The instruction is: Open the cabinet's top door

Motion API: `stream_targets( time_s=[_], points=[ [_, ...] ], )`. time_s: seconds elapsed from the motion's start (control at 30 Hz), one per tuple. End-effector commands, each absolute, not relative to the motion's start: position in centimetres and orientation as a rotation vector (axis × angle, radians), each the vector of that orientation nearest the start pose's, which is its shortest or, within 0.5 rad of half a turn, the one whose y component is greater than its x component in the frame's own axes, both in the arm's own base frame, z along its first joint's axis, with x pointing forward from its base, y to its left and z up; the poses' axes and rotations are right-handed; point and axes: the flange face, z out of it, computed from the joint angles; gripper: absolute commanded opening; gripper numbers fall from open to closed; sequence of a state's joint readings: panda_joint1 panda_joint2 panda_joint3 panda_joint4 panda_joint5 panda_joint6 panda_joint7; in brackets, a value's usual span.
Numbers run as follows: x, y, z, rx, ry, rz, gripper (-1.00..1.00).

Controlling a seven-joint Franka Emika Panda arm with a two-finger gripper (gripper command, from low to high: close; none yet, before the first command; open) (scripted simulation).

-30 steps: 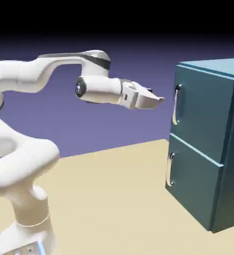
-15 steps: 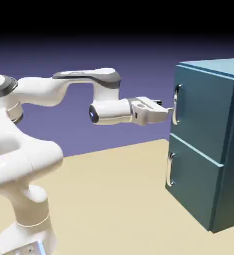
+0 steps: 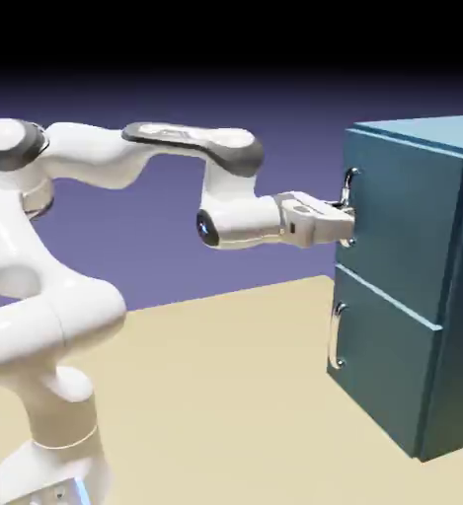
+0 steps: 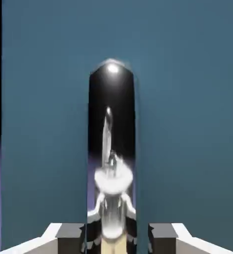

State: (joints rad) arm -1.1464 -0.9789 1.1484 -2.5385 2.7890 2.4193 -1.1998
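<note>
The teal-blue cabinet (image 3: 423, 286) stands at the right of the exterior view with two stacked front panels. Its top door (image 3: 403, 217) is flush with the cabinet front and carries a curved silver handle (image 3: 347, 202). My gripper (image 3: 346, 226) reaches level from the left and is open around the lower part of that handle. In the hand view the silver handle (image 4: 112, 149) fills the middle as a tall reflective bar against the top door (image 4: 188, 124), and my gripper (image 4: 112, 237) has its grey fingertips (image 4: 71, 233) apart on either side of it.
Below the top door sits the lower panel (image 3: 383, 365) with a shorter silver handle (image 3: 336, 335). The cabinet rests on a tan table (image 3: 225, 395). The arm's white base (image 3: 47, 434) rises at the lower left.
The arm reached right and slightly down to the top door's handle. The jaws are still wide apart, with the handle between them.
</note>
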Motion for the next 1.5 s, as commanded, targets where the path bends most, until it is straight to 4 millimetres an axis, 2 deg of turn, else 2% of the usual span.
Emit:
stream_targets(
  time_s=[0.0, 0.33, 0.77, 1.13, 1.47],
  points=[
    [43.3, 2.2, 44.9, -1.766, 0.602, -1.675, -1.0],
    [38.1, -3.3, 44.9, -1.76, 0.342, -1.486, -1.0],
    [34.1, -11.6, 44.9, -1.719, 0.04, -1.244, -1.0],
    [33.1, -20.0, 44.9, -1.652, -0.216, -1.016, -1.0],
    [34.3, -27.6, 44.9, -1.569, -0.436, -0.802, -1.0]
  ],
)
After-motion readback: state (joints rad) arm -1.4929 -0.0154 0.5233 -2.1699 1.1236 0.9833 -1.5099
